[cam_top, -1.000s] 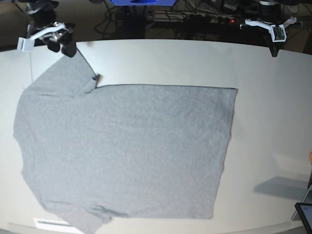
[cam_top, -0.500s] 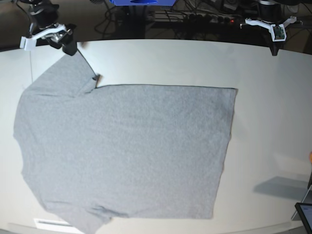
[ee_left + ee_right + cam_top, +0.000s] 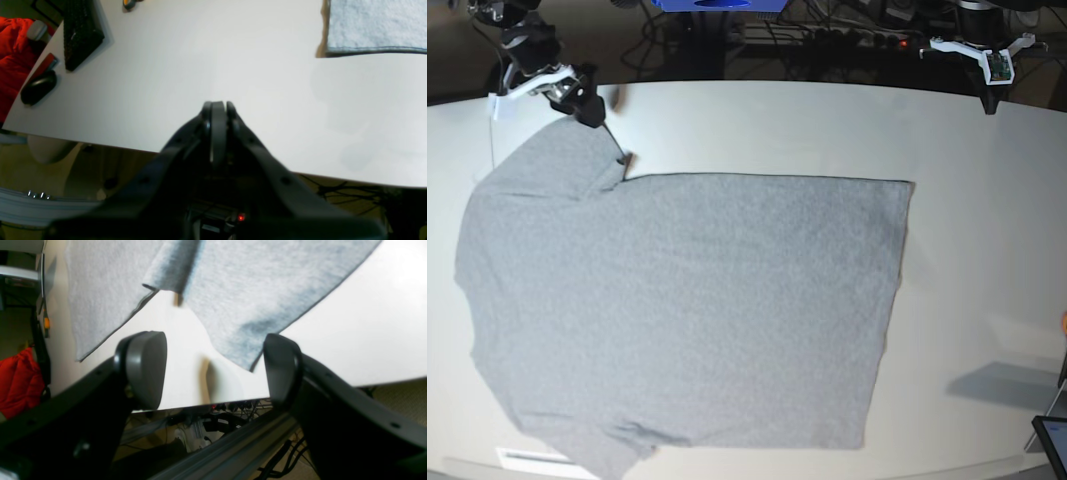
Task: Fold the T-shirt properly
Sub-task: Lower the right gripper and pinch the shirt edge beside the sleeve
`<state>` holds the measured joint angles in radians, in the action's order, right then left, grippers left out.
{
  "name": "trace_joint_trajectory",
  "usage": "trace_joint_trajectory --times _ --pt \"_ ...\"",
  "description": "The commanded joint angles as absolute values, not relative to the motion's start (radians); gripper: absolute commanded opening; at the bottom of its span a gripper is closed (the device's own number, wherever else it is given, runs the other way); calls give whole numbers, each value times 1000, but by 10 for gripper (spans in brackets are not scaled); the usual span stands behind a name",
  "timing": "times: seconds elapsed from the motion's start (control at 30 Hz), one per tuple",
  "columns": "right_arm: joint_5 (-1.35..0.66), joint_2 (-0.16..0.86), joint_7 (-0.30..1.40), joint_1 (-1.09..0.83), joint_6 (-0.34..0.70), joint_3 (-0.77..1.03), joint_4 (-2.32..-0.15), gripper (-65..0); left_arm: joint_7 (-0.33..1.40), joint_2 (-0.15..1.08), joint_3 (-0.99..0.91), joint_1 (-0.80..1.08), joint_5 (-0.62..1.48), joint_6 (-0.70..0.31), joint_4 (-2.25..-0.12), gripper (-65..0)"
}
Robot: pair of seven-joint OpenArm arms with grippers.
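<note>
The grey T-shirt [image 3: 687, 300] lies spread flat on the white table [image 3: 987, 230], plain side up, its hem toward the right and its sleeves at the left. My right gripper [image 3: 592, 108] hovers open at the far-left sleeve's tip. In the right wrist view, the sleeve corner [image 3: 247, 330] points into the gap of the right gripper [image 3: 213, 370], and neither of its pads [image 3: 146, 370] touches the cloth. My left gripper [image 3: 990, 105] hangs at the table's far right edge. It [image 3: 218, 106] is shut on nothing, with a hem corner of the T-shirt [image 3: 377, 26] far ahead.
A black keyboard [image 3: 80, 30], a mouse [image 3: 38, 87] and red fabric [image 3: 13, 60] show in the left wrist view. A dark screen device [image 3: 1052, 440] sits at the front right corner. Cables and a power strip [image 3: 857, 40] run behind the table.
My right gripper has shifted a little to the right along the table's back edge, over the sleeve tip. The T-shirt and the left arm have not moved.
</note>
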<state>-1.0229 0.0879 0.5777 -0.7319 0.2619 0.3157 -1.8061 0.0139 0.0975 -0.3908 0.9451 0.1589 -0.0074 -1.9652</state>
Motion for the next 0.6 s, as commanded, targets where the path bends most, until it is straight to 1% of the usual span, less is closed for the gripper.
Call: trace_joint_trajectory --times 0.0,0.1,0.17,0.33,0.5,0.57 --pt "-1007 93 599 -746 243 315 -1807 -212 -10 104 -398 960 162 4 -1979 -650" --pt "-1007 93 599 -733 243 315 -1807 -212 -10 102 -398 960 162 4 -1980 -650" --pt "-1007 93 599 -725 243 315 -1807 -226 -10 102 -398 960 162 4 -1980 -650" --pt "-1007 97 599 -705 243 315 -1801 -305 -10 102 -398 960 162 4 -1980 -650" --pt "-1007 99 599 -697 243 315 -1801 -354 -10 102 -398 960 162 4 -1980 -650" --pt "-1007 99 599 -697 243 315 -1801 -405 -10 102 -398 960 162 4 -1980 -650"
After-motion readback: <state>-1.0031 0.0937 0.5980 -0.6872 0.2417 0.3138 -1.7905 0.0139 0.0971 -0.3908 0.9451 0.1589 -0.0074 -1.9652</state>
